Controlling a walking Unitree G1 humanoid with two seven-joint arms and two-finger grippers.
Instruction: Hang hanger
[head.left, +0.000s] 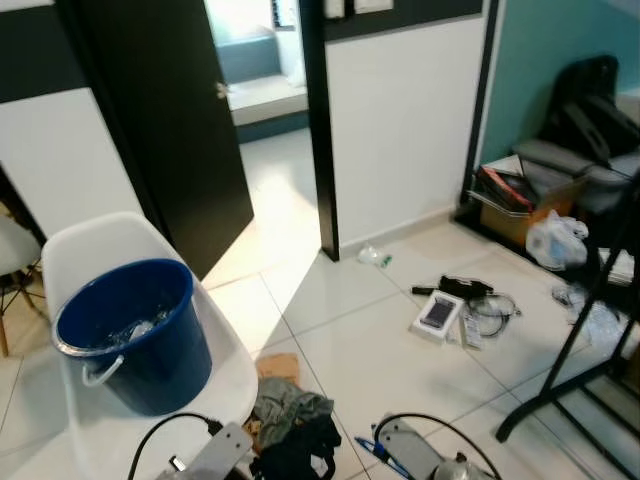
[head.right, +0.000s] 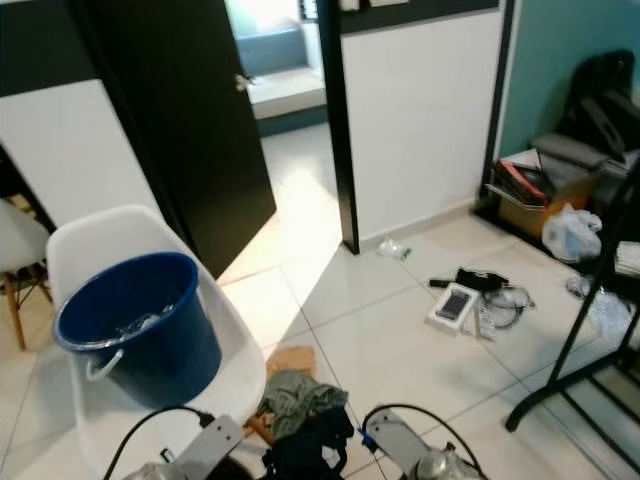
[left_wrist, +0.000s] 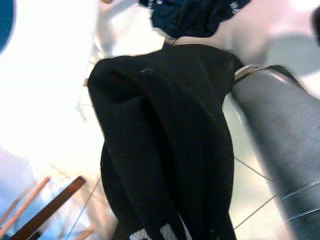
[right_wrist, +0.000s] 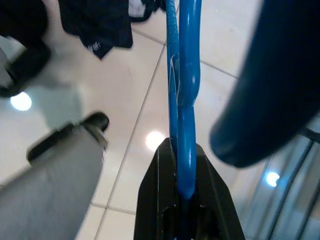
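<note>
Right gripper (right_wrist: 181, 165), low over the pale tiled floor (head.left: 400, 350), has its black fingers (right_wrist: 157, 200) clamped on a blue plastic hanger (right_wrist: 183, 75). Left gripper (left_wrist: 165, 150) has a black garment (left_wrist: 150, 100) draped over it; finger opening can't be told. Blue plastic bucket (head.left: 135, 335) sits on a white moulded chair (head.left: 100, 240); clothes pile (head.left: 290, 415) on the floor beside it; black metal rack (head.left: 580, 340) stands to the right.

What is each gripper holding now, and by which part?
The right gripper holds a blue hanger, its fingers shut on a straight bar of it. The left gripper holds a black garment, gripped at one end; which part cannot be told.
</note>
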